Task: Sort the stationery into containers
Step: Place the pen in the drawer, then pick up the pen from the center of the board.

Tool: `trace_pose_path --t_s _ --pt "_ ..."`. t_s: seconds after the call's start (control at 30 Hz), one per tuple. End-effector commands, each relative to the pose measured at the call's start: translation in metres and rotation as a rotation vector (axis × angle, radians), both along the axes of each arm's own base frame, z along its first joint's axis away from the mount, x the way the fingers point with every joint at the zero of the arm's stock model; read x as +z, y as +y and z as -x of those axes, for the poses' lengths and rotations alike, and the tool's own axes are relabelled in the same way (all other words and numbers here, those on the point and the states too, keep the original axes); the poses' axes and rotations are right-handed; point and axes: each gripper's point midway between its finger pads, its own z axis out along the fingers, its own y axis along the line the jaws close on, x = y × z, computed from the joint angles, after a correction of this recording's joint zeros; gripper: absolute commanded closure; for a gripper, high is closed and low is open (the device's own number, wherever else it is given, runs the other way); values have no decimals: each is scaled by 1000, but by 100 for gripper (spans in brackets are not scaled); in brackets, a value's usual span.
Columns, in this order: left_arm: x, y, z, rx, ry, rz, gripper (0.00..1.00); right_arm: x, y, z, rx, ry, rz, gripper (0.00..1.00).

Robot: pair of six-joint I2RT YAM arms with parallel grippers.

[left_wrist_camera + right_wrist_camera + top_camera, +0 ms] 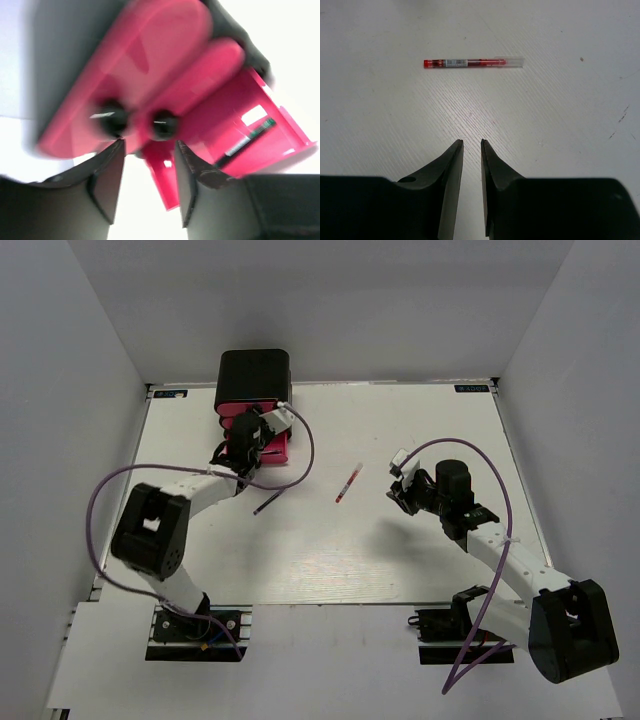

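Note:
The black cabinet (255, 375) with pink-red drawers (150, 65) stands at the table's back edge, left of centre. Its lowest drawer (270, 145) is pulled out, and a dark pen with a white label (246, 141) lies inside it. My left gripper (149, 146) is open and empty, just below two black knobs (165, 124); in the top view it (245, 440) hovers over the drawers. A thin dark pen (268, 502) and a red-white pen (349, 483) lie mid-table. My right gripper (472, 142) is narrowly open and empty, a short way from the red-white pen (470, 62). Markers and eraser are out of view.
White walls close in the table (330, 560) on the left, back and right. A purple cable (300, 455) loops from the left arm beside the cabinet. Another cable (500, 540) arcs over the right arm.

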Motion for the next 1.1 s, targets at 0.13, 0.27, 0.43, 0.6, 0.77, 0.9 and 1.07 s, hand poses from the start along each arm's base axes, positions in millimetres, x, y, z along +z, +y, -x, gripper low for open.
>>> trace_pose_path --t_s 0.13,0.27,0.43,0.6,0.77,0.9,1.07 --pt "119 -21 44 -23 -71 432 29 3 0 0 10 -18 -2 72" --pt "114 -40 90 -77 144 601 33 3 1 2 25 -12 -4 48" --pt "61 -35 146 -103 340 580 37 1 3 4 36 -3 -7 34" --pt "31 -34 170 -112 401 602 34 -2 3 3 33 12 -6 38" --pt "-7 -47 179 -122 536 612 33 -3 2 2 24 15 -5 40" --pt "-36 -52 178 -99 600 600 32 -5 1 0 20 18 0 40" --pt "-64 -50 179 -44 660 557 29 -6 1 0 22 20 2 40"
